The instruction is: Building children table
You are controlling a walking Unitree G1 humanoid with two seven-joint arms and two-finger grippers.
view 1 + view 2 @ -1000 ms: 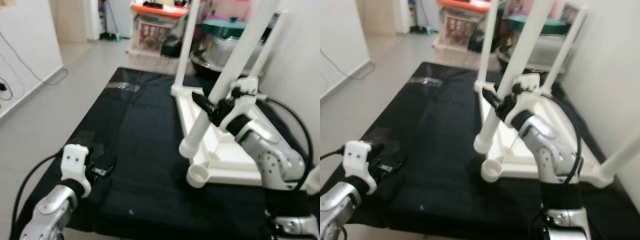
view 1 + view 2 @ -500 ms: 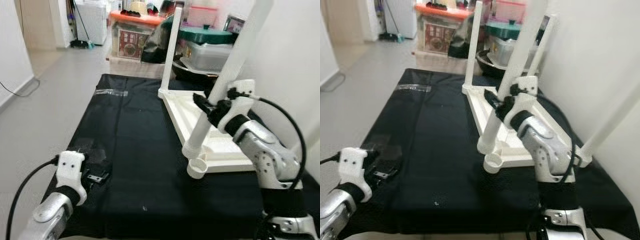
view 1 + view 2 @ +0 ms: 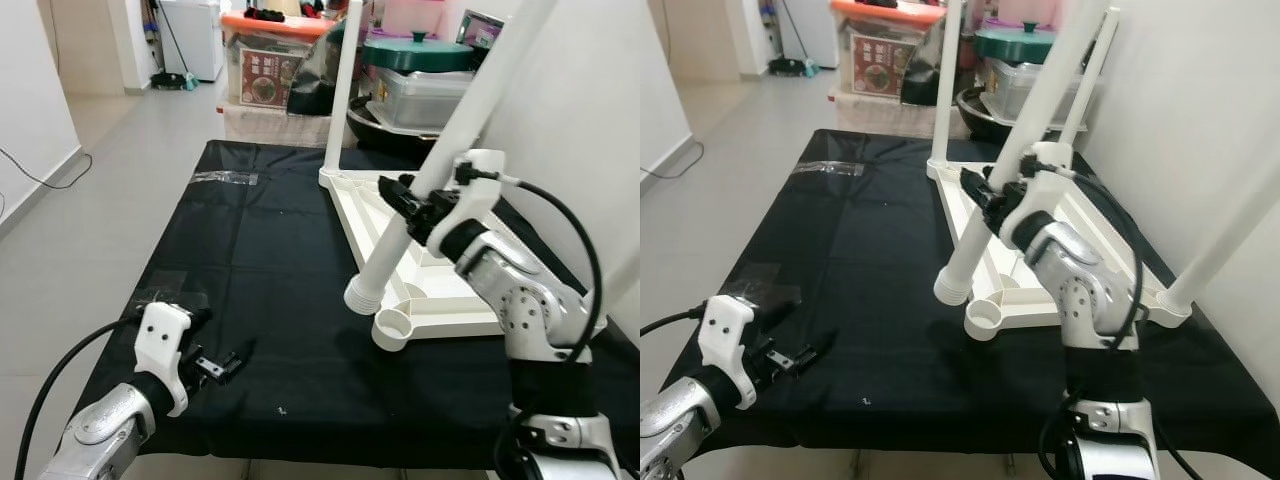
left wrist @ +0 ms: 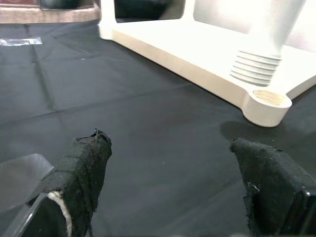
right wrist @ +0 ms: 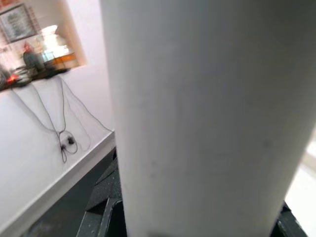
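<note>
A white children's table top (image 3: 372, 215) lies upside down on a black cloth (image 3: 260, 250). An upright white leg (image 3: 343, 90) stands in its far corner, and others stand at the right (image 3: 1230, 235). My right gripper (image 3: 410, 205) is shut on another white leg (image 3: 385, 255), held tilted. That leg's threaded end (image 4: 256, 66) hovers just above and left of the empty corner socket (image 3: 393, 328). My left gripper (image 3: 215, 368) is open and low over the cloth's near left part, holding nothing.
Storage boxes with an orange lid (image 3: 270, 55) and a green-lidded pot (image 3: 420, 55) stand behind the cloth. A white wall (image 3: 580, 120) runs close along the right. Grey floor (image 3: 100, 170) lies to the left, and clear tape (image 3: 225, 177) holds the cloth's far edge.
The camera has moved, so the whole scene has shifted. The leg stays in my right gripper, its lower end now slightly further left of the socket. My left gripper has come further into view.
</note>
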